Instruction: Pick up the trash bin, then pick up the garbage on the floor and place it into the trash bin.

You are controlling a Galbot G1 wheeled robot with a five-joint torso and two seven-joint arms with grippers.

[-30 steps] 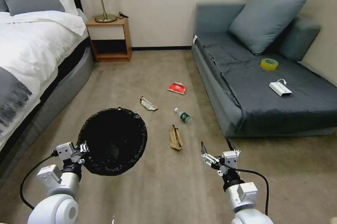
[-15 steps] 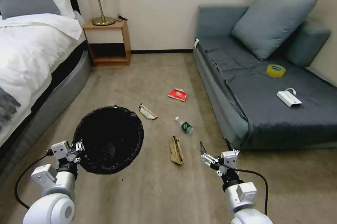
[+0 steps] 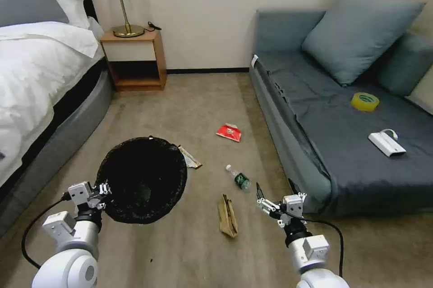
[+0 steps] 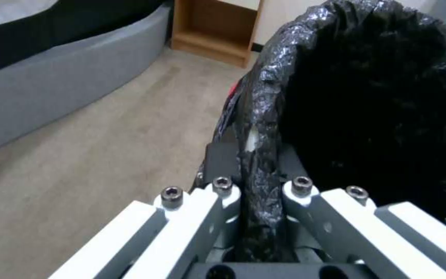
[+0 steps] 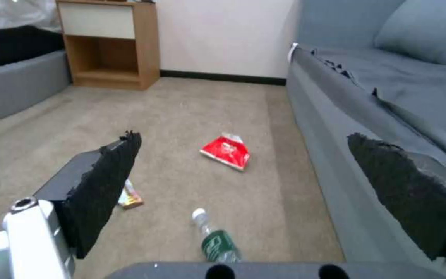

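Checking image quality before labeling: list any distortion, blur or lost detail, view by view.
Head view: wide-angle bending at the edges; floor evenly lit. Left wrist view: trash bin liner nearly featureless black, with small glints on the rim clamped by the left end effector. Right wrist view: right end effector pads close and soft.

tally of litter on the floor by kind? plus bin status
Crumpled brown paper: 1
Clear bottle with green label: 1
Red packet: 1
Brown-gold wrapper: 1
Total on floor: 4

Trash bin: 1, held by its rim in the left gripper, off to the left of the litter. Right gripper: jaws open, holding nothing, above the carpet near the bottle.
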